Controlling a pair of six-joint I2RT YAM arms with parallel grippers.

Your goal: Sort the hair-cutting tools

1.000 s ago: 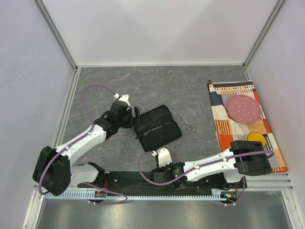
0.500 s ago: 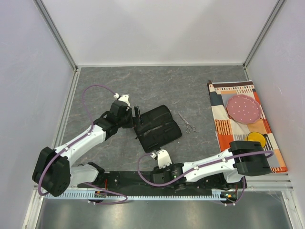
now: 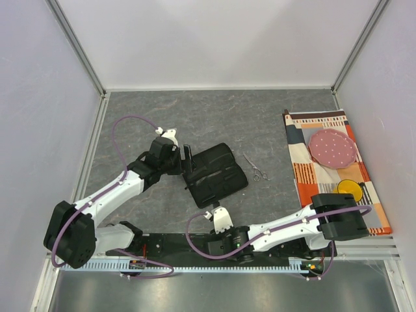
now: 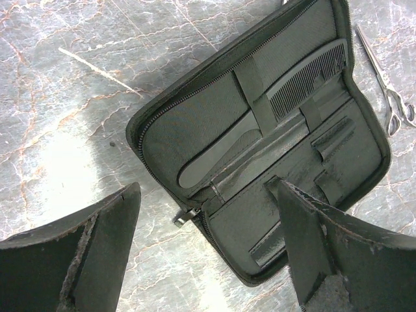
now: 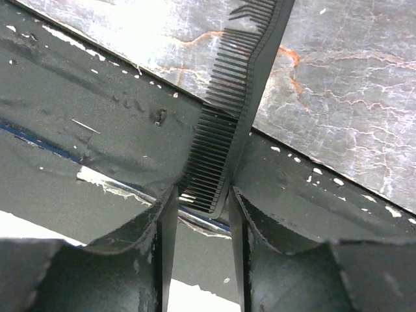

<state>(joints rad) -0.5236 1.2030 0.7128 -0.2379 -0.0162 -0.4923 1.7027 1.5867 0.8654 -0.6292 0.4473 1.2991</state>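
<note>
Comb (image 5: 224, 130) between the parted fingers of right claw (image 5: 201, 195), which has eased toward near edge of worktop (image 3: 214, 117): not yet stowed. Left claw (image 4: 207, 188) released, unmoved over pouch (image 4: 188, 123) at centre. 1 scissors (image 3: 257, 168) loose beside it.

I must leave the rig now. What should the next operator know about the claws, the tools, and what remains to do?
Left claw: open, holding nothing, over the open pouch.
Right claw: partly open around the straight comb, near the arm bases.
Handled comb: strapped inside the pouch.
Scissors: one pair on the table, right of the pouch; a second pair is not visible.
Done: one comb stowed.
Left, likely: place the straight comb and the scissors.
</note>
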